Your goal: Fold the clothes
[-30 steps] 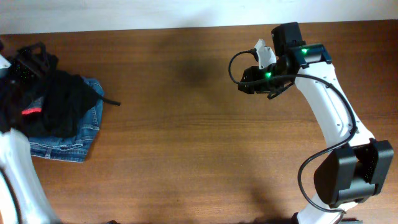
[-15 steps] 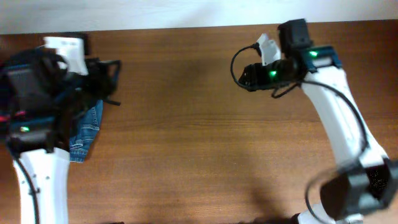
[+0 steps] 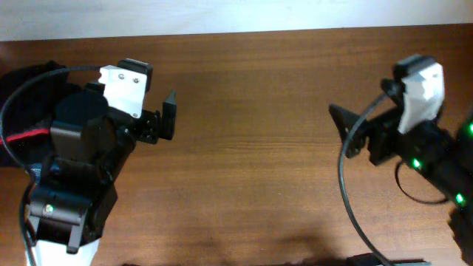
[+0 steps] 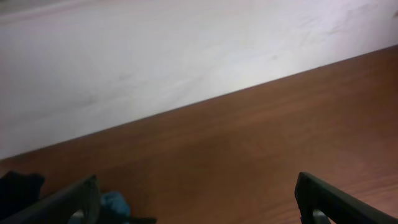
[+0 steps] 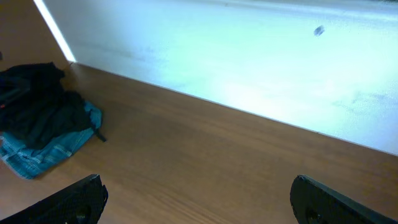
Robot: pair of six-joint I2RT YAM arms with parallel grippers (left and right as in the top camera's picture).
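Note:
The clothes (image 3: 22, 111), black with a bright red band showing, lie bunched at the table's far left edge, partly hidden under my left arm. In the right wrist view the same dark heap (image 5: 34, 115) sits on blue jeans (image 5: 37, 155). My left gripper (image 3: 159, 122) is raised high, to the right of the heap and apart from it; its jaws (image 4: 199, 202) stand wide open and empty. My right gripper (image 3: 346, 129) hangs high over the right side of the table, far from the heap. It is also wide open (image 5: 199, 199), with nothing between its fingers.
Blue jeans (image 4: 115, 202) peek out beside my left finger. The brown wooden table (image 3: 251, 170) runs back to a white wall (image 5: 249, 56) along its far edge.
My left arm has come off the heap, risen toward the camera and opened. My right arm has pulled back from the far edge, risen and opened wide.

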